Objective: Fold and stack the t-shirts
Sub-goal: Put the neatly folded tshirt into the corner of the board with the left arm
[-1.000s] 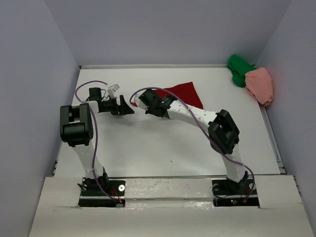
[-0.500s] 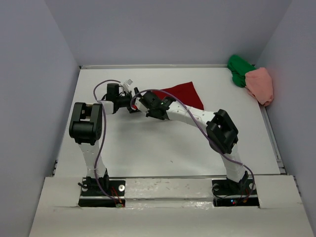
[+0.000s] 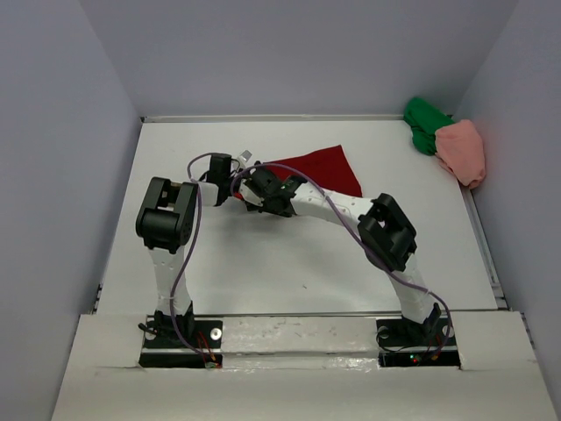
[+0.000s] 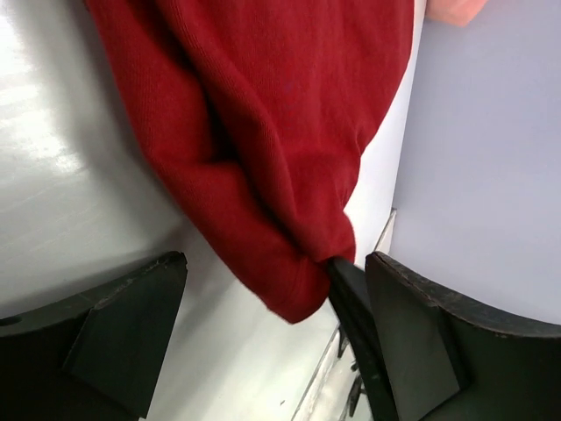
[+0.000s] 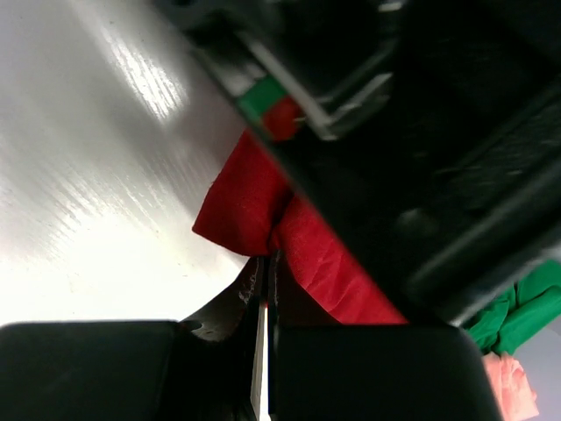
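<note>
Cloth this soft should sag and slide, so corners suit gripping. Right fingers (image 5: 131,368) pinch a corner of the dark red t-shirt (image 3: 324,167), near the far edge of the worktop (image 3: 263,254); left fingers (image 4: 123,324) stand spread around that corner. Green t-shirt (image 3: 425,123) and pink t-shirt (image 3: 462,149) sit bunched at the far right corner.

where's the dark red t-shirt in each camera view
Top external: the dark red t-shirt lies mid-table toward the far edge, its left end hidden under the arms.
Left wrist: it fills the upper middle and reaches down to lower centre.
Right wrist: a bunched corner sits at centre, pinched in the right tool.
Shared landmark: the salmon pink t-shirt, far right in top external, top right corner in left wrist, bottom right corner in right wrist.
</note>
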